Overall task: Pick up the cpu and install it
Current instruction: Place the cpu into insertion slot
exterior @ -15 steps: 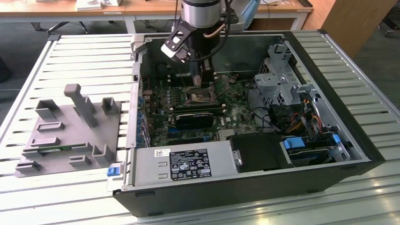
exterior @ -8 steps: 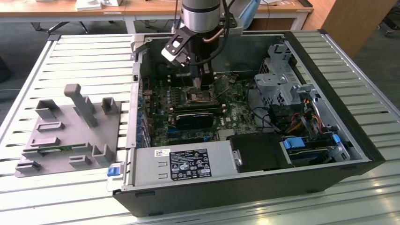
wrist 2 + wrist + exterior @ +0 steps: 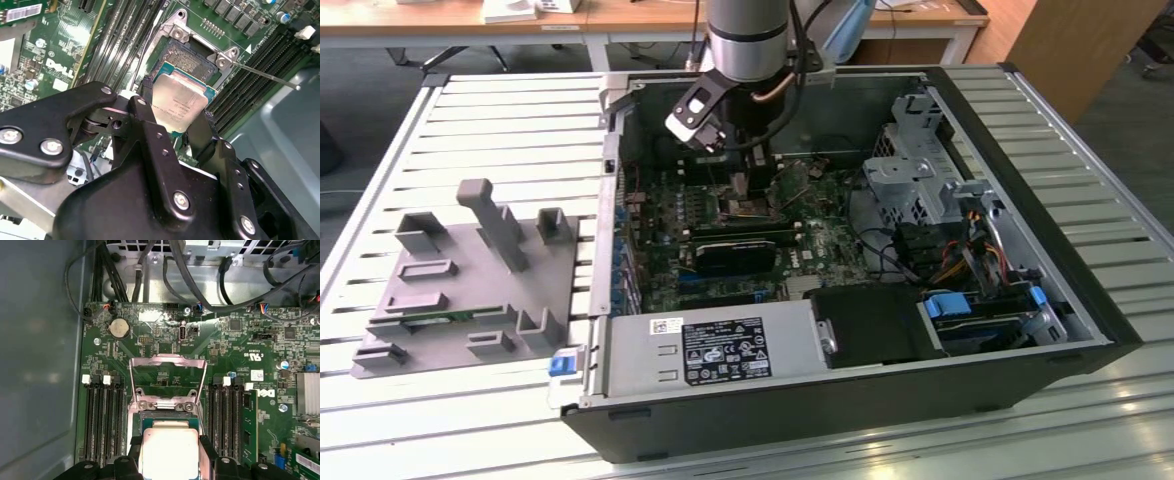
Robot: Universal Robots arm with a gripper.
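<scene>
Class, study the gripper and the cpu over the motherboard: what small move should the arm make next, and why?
Probably a slow descent, nudging the cpu squarely over the socket. The gripper is shut on the cpu, part of the socket's dark bed lies uncovered beyond the chip, and the load plate stands open, so nothing seems to block seating.

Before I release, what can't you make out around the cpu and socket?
- Second wrist view: the cpu covers the socket below it; seated or hovering, unclear.
- First wrist view: the cpu's near edge is cut off by the frame edge, flanked by the end effector.
- Exterior view: the arm blocks the socket area.
</scene>
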